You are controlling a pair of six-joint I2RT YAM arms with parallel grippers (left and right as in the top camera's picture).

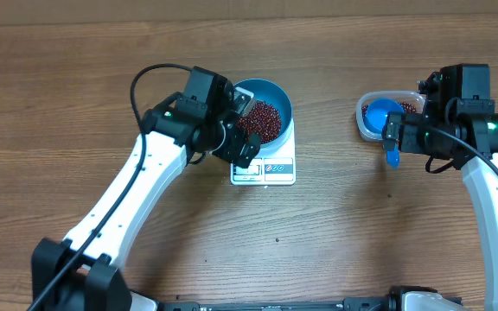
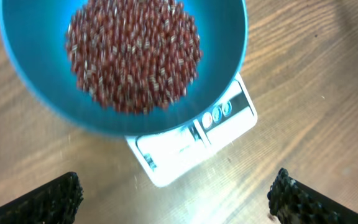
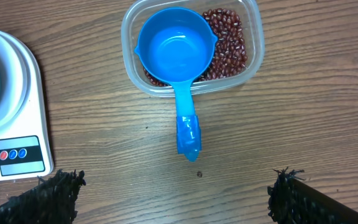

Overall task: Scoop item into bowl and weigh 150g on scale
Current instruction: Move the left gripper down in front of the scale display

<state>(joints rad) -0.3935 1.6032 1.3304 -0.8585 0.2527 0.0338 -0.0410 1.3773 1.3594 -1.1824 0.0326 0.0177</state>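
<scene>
Left tool: wide open and gripping nothing. Its two dark fingers sit far apart at the bottom corners of the wrist view.
Between those fingers: just bare wood and the near end of the scale, with nothing pinched.
Left tool's spot: from above it hangs at the bowl's left edge and hides part of that rim.
Bowl: blue and round, sitting squarely on the scale and about as wide as it, so only the front strip of the scale pokes out.
Beans: here's the task's stuff, a thick red-brown heap covering the bottom of the bowl, with blue wall bare all round it.
Scale display: it's there beside the small round buttons, but too blurred to read.
Right tool: also spread wide and empty-handed, with its fingertips at the bottom corners of its own view.
Right tool's spot: it hovers over the tabletop, just in front of the tub, touching nothing.
Scoop: blue, cup up and empty, lying in the tub. Its handle sticks out over the rim and points towards the right tool without reaching the fingers.
Tub: clear plastic, off to the robot's right, well apart from the scale.
Second heap: more beans in the tub, showing beside and under the scoop's cup.
</scene>
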